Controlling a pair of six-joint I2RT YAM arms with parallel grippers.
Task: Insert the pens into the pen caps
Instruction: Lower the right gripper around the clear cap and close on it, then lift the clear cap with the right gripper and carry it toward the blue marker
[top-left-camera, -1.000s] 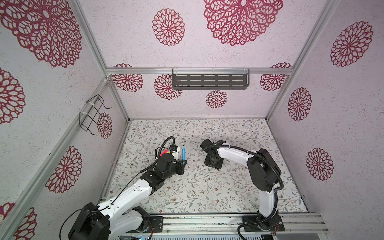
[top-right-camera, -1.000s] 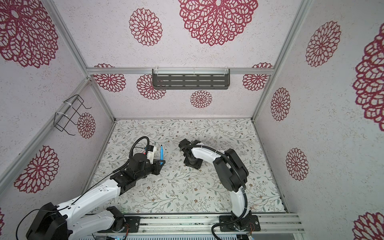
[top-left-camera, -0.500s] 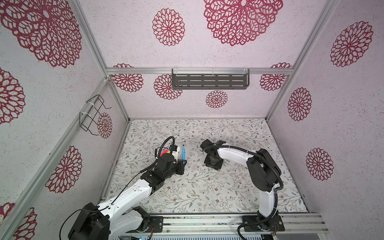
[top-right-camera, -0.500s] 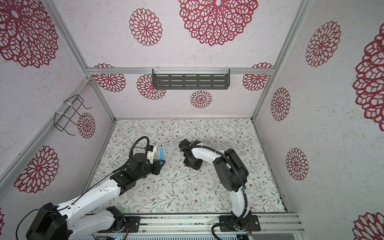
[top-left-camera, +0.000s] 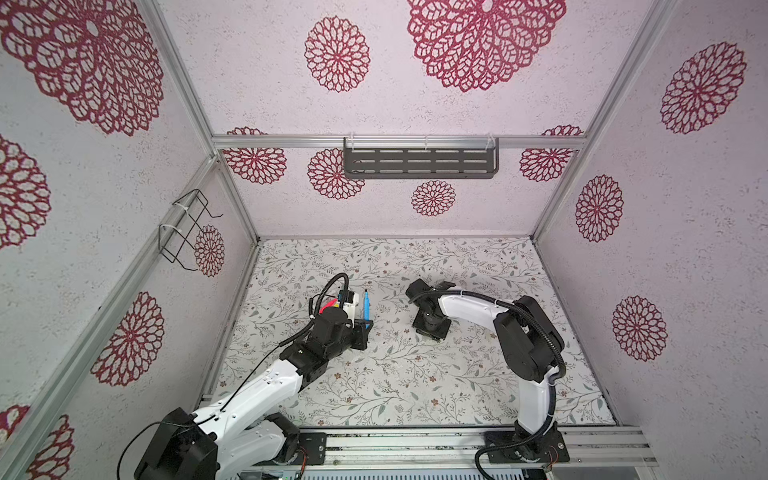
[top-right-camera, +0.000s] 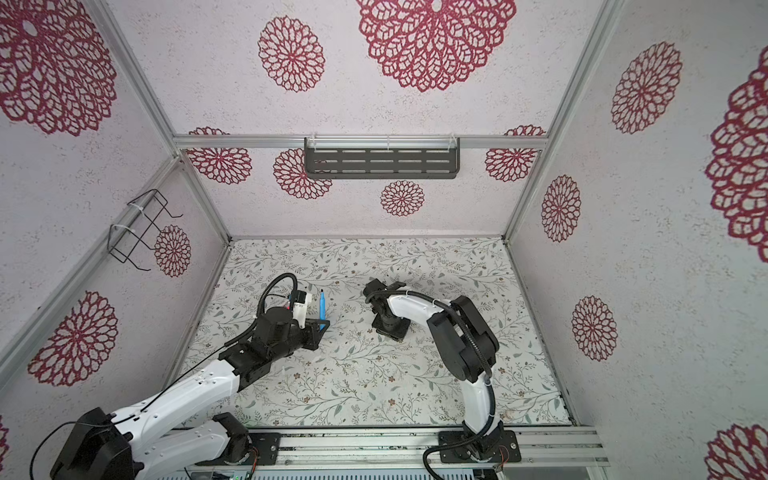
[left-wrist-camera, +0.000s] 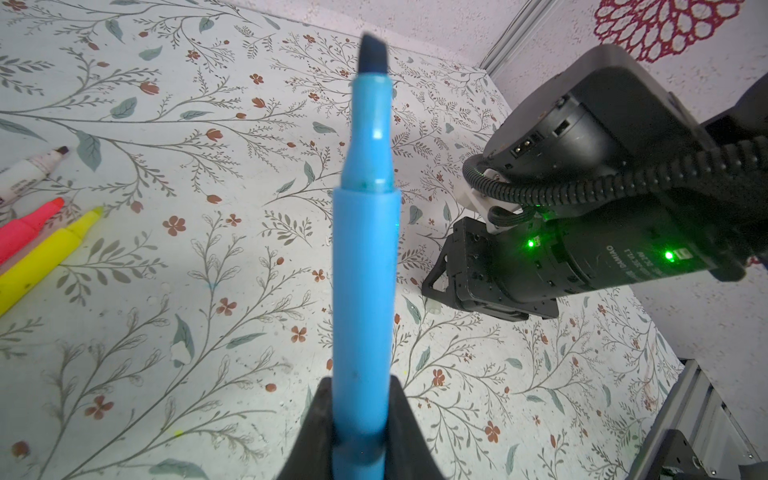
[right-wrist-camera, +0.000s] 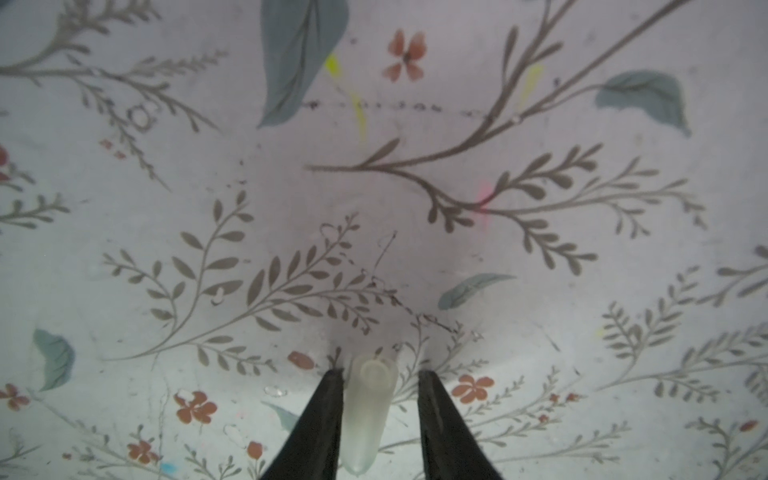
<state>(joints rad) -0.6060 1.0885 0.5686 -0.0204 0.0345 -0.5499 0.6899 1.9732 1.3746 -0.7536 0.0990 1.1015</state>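
My left gripper (left-wrist-camera: 360, 384) is shut on the blue pen (left-wrist-camera: 365, 270). The pen is uncapped and its dark tip points up, as both top views show (top-left-camera: 366, 305) (top-right-camera: 322, 305). Beside it on the floral mat lie the white pen (left-wrist-camera: 25, 172), the pink pen (left-wrist-camera: 25, 226) and the yellow pen (left-wrist-camera: 45, 253), all uncapped. My right gripper (right-wrist-camera: 380, 374) points down at the mat mid-table (top-left-camera: 432, 332). It stands open around a clear pen cap (right-wrist-camera: 369, 411). One finger (right-wrist-camera: 328, 399) touches the cap, and the other stands apart from it.
A wire basket (top-left-camera: 185, 226) hangs on the left wall and a dark slotted shelf (top-left-camera: 419, 162) on the back wall. An aluminium rail (top-left-camera: 415, 444) runs along the front edge. Yellow and pink ink streaks mark the mat (right-wrist-camera: 357, 112).
My left arm stays where it was in the top views, and the right gripper has shifted slightly to the right. The right jaws have drawn closer around the clear cap.
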